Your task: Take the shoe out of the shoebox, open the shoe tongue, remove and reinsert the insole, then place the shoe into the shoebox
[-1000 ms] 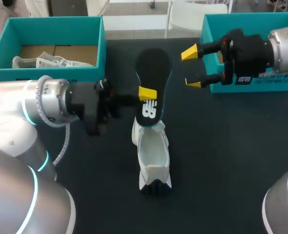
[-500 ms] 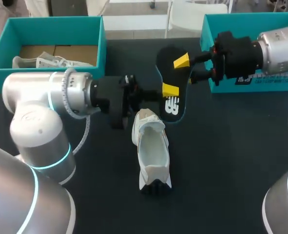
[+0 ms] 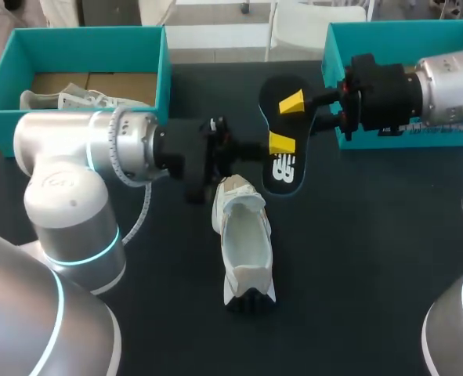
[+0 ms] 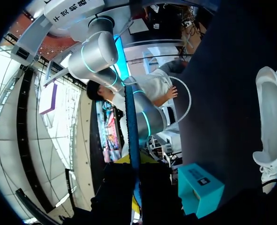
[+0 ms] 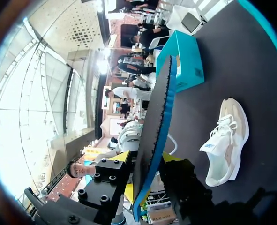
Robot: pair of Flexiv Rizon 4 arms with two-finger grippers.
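A black insole (image 3: pixel 276 121) with a blue underside hangs above the table, held by my left gripper. My left gripper (image 3: pixel 280 145) is shut on its middle, where one yellow tip shows. My right gripper (image 3: pixel 298 110) is closing on the end farther from the shoe. The left wrist view has the insole (image 4: pixel 130 122) edge-on between that gripper's (image 4: pixel 133 183) fingers. In the right wrist view the insole (image 5: pixel 157 112) stands between the yellow tips of my right gripper (image 5: pixel 145 164). The white shoe (image 3: pixel 243 243) lies on the dark table just below the insole, opening upward, and no gripper touches it.
A teal shoebox (image 3: pixel 86 39) at the back left holds a second white shoe (image 3: pixel 82 99). Another teal box (image 3: pixel 396 35) stands at the back right, behind my right gripper. My left arm (image 3: pixel 82 164) stretches across the table's left half.
My left arm has carried the insole to the right, away from the shoe's opening. My right gripper, open a second ago, has come in and is closing on the insole's far end.
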